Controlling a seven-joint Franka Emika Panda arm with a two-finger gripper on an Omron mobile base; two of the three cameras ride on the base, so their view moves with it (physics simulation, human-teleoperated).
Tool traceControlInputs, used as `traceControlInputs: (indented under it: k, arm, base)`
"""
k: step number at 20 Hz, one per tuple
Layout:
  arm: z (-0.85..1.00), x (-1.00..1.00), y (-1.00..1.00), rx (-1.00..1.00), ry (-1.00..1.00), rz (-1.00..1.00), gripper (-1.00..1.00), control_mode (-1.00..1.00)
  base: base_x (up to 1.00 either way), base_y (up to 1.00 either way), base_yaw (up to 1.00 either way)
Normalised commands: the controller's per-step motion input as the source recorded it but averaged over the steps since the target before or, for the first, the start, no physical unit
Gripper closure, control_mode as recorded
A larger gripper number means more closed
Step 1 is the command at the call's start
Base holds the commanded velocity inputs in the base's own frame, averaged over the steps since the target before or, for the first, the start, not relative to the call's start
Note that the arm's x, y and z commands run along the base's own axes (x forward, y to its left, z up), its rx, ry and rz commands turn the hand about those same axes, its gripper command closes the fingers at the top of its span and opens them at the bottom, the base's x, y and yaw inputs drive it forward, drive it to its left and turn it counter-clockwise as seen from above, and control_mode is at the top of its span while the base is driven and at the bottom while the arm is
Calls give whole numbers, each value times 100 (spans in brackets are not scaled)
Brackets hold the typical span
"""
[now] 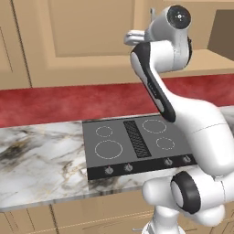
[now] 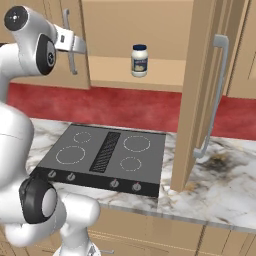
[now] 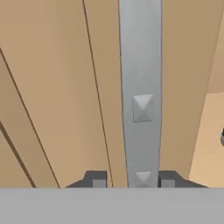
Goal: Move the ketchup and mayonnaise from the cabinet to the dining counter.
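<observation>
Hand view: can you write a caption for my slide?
Robot fingers either side of the cabinet door's silver bar handle.

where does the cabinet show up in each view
left base view: cabinet spans the whole top.
right base view: along the top, right door swung open, mayonnaise on its shelf.
hand view: door panel close up, claw astride its silver handle.
shared landmark: black cooktop below it in both base views.

One mayonnaise (image 2: 139, 60) jar on cabinet (image 2: 150, 71) shelf. One cooktop (image 2: 106, 156): four burner rings, four knobs. Silver door handles (image 2: 212, 95): two, possibly more beyond frame.
</observation>
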Motion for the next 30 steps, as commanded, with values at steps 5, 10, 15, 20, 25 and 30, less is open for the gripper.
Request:
traceControlInputs:
  k: [5, 10, 15, 20, 25, 30]
  arm:
    - [1, -56, 25, 13, -12, 0, 100, -100]
    - [12, -57, 26, 3, -4, 0, 100, -100]
    - [20, -59, 28, 0, 0, 0, 100, -100]
    - [19, -60, 30, 0, 5, 0, 100, -100]
    - [14, -61, 30, 0, 3, 0, 100, -100]
    - [4, -64, 39, 0, 0, 0, 100, -100]
  base:
    - [0, 0, 0]
    - [0, 0, 0]
    - [0, 0, 0]
    - [0, 0, 0]
    - [0, 0, 0]
    - [0, 0, 0]
